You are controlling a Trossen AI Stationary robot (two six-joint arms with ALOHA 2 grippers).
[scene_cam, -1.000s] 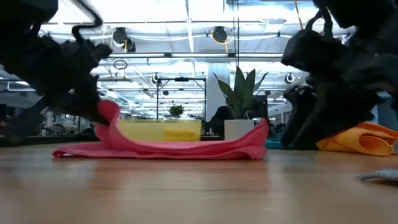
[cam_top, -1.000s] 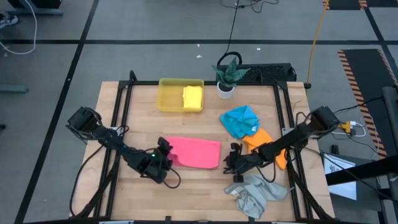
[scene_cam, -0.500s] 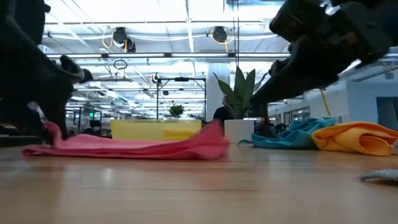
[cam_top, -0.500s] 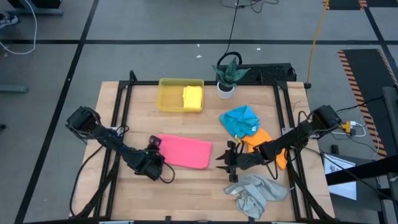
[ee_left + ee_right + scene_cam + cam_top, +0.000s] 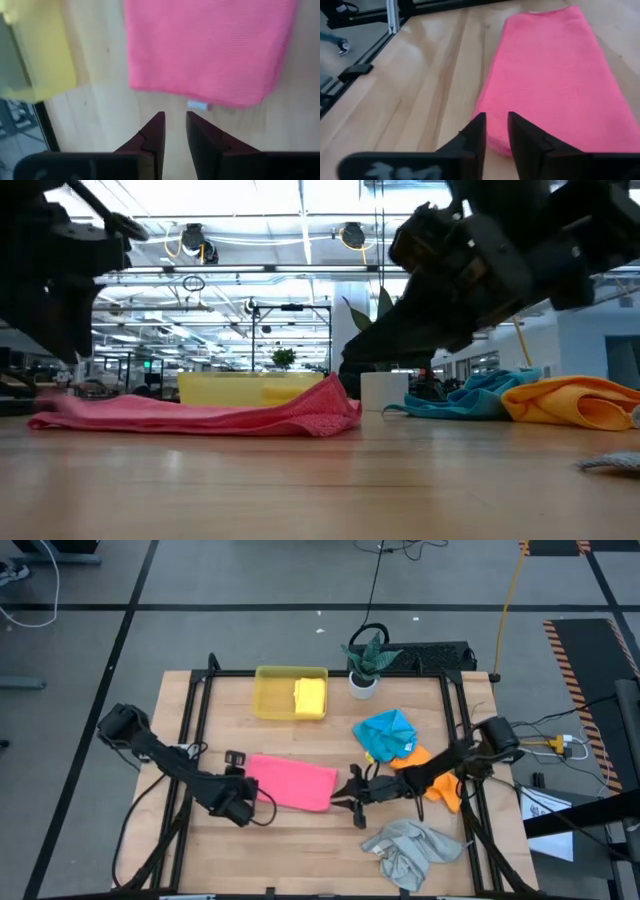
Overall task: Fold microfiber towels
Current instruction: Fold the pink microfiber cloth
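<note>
High view gives you the layout from the near edge of the table back: the light grey towel (image 5: pixel 408 848) lies crumpled closest to the front, on your right side. Just behind it, mid-table, the pink towel (image 5: pixel 291 782) lies folded into a flat strip between the two arms. Your left gripper (image 5: pixel 236 762) sits just off the strip's left end, and the left wrist view shows its fingers (image 5: pixel 154 132) drawn close with only a narrow slit between them, holding nothing. Your right gripper (image 5: pixel 347 795) is just beside the strip's right end, its fingers (image 5: pixel 476 132) likewise nearly together and not gripping the cloth (the pink edge lies just past the tips). Farther back on the right, the orange towel (image 5: pixel 432 772) and bright blue towel (image 5: pixel 386 733) lie bunched and touching. At the far edge, the yellow towel (image 5: pixel 310 697) rests folded inside the yellow tray (image 5: pixel 272 692), beside a potted plant (image 5: pixel 366 662).
</note>
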